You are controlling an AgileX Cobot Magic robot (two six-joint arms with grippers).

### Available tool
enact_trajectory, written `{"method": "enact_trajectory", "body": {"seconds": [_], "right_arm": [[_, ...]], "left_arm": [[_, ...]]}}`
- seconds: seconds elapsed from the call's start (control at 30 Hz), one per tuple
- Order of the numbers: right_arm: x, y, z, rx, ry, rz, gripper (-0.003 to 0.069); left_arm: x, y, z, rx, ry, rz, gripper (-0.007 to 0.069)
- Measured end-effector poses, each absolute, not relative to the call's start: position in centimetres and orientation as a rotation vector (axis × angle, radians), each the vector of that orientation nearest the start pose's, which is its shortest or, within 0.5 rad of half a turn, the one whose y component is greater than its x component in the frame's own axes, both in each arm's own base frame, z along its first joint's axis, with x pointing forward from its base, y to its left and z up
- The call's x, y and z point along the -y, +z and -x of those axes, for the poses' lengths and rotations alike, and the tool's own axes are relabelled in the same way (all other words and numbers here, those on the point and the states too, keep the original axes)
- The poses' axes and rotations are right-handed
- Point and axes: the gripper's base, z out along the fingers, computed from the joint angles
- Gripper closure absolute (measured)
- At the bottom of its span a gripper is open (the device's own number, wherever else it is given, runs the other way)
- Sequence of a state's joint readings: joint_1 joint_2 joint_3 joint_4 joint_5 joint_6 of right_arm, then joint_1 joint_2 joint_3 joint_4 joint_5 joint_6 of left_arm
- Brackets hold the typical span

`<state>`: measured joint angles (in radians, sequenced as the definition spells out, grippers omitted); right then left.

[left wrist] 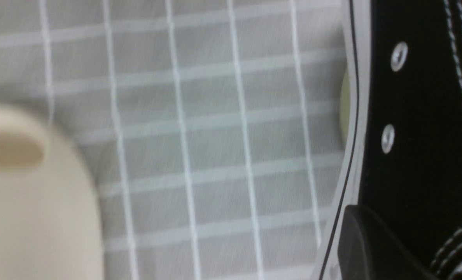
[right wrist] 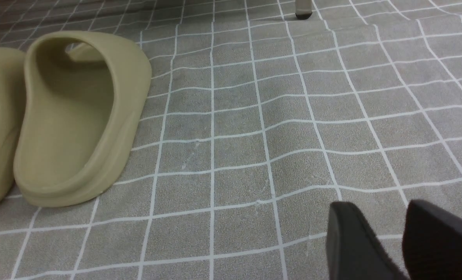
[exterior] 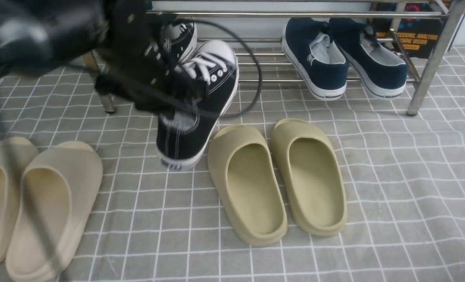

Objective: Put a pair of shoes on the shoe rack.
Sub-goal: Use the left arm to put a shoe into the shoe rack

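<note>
Black canvas sneaker (exterior: 195, 113) held by left gripper (exterior: 166, 98), lifted off floor, long axis 12-to-6, toe toward shoe rack (exterior: 334, 15) at 12. Mate (exterior: 179, 37) already racked. Right gripper (right wrist: 386, 241) narrow, empty.

left claw (exterior: 177, 98) gripping black sneaker (exterior: 193, 117) | second sneaker (exterior: 179, 37) on shoe rack (exterior: 432, 62)

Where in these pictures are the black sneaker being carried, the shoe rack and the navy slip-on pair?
black sneaker (exterior: 185, 137): front view, on its heel canvas.
shoe rack (exterior: 432, 64): front view, on its right corner leg.
navy slip-on pair (exterior: 326, 72): front view, on the left shoe's side.
</note>
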<state>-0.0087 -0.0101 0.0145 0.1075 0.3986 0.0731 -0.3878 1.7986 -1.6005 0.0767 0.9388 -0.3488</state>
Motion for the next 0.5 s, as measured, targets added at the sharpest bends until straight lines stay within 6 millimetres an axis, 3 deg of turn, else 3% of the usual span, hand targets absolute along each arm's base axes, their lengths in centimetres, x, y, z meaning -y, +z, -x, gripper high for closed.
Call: {"method": "enact_trajectory", "body": {"seconds": [0.23, 0.5], "right_arm": [[-0.3, 17.3, -5.2, -1.882, 0.151, -0.142, 0.0419], [-0.3, 17.3, -5.2, -1.882, 0.151, -0.142, 0.0419]], "left_arm": [[15.5, 29.2, -45.9, -2.579, -0.182, -0.02, 0.0638], [17.1, 26.9, -50.4, -2.495, -0.217, -0.007, 0.0638]]}}
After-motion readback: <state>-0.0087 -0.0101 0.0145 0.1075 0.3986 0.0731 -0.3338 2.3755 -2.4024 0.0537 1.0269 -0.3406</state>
